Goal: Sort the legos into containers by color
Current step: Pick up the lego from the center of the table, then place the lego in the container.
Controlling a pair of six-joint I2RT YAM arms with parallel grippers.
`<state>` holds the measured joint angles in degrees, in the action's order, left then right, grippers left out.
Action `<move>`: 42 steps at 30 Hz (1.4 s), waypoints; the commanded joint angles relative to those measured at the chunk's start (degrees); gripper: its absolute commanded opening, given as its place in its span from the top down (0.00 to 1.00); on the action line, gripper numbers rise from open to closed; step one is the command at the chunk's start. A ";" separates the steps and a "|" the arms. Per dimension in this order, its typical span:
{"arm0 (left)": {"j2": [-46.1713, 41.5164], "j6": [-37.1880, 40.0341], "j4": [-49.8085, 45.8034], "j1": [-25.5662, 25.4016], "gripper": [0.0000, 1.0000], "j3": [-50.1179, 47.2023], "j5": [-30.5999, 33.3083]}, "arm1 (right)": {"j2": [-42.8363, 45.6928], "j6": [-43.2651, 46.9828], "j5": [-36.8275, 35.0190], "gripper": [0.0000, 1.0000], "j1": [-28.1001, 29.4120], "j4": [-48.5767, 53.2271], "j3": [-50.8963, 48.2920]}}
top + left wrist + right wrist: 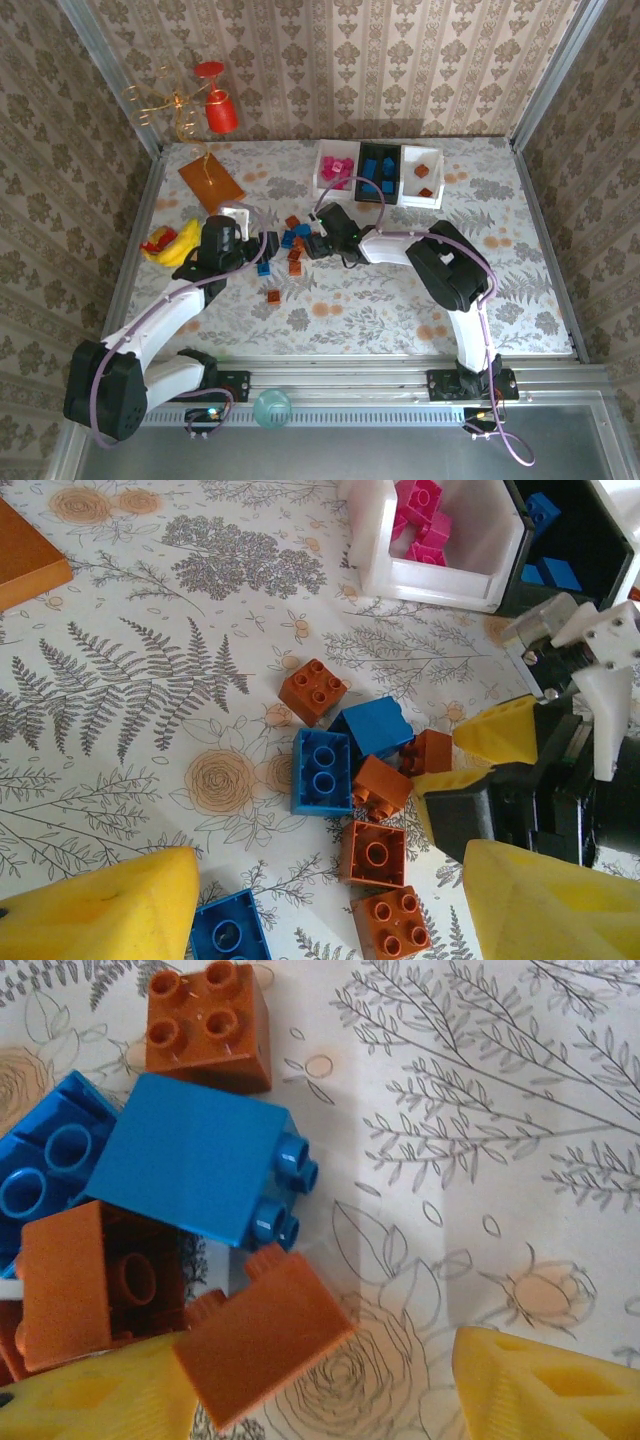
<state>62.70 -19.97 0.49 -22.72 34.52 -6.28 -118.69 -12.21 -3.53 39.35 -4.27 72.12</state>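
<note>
A cluster of blue and brown-orange legos (pixel 295 245) lies mid-table between my two grippers. Three trays stand at the back: a white one (pixel 322 178) with pink bricks, a black one (pixel 364 172) with blue bricks, and a white one (pixel 437 180) with brown bricks. My left gripper (pixel 330 910) is open over a blue brick (pixel 230 930) and two orange bricks (pixel 375 855). My right gripper (pixel 320 1400) is open low over the table. An orange brick (pixel 265 1335) leans against its left finger, beside a blue brick (pixel 190 1160).
A yellow banana toy (pixel 170 243) lies at the left edge, and an orange-brown board (pixel 211 181) behind it. A red and wire ornament (pixel 215 105) stands on the board. Two stray bricks (pixel 273 296) lie nearer the front. My right gripper (pixel 470 760) faces the left one closely.
</note>
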 commanded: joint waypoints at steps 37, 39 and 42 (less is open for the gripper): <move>5.48 -3.41 5.60 -12.10 0.30 5.08 -1.19 | 23.50 -8.29 0.50 0.61 -29.20 0.17 -10.21; 5.51 -3.62 5.58 -12.67 0.30 5.20 -1.19 | 19.33 -9.82 0.76 0.61 -31.86 1.72 -6.17; 4.70 -3.67 4.91 -13.38 0.30 5.13 -0.94 | 13.26 -10.59 -1.02 0.61 -34.17 4.12 -0.10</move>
<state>68.10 -22.37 4.40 -35.38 37.93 -7.68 -101.82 -20.03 -2.52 6.00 -3.16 67.79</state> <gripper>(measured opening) 0.702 0.393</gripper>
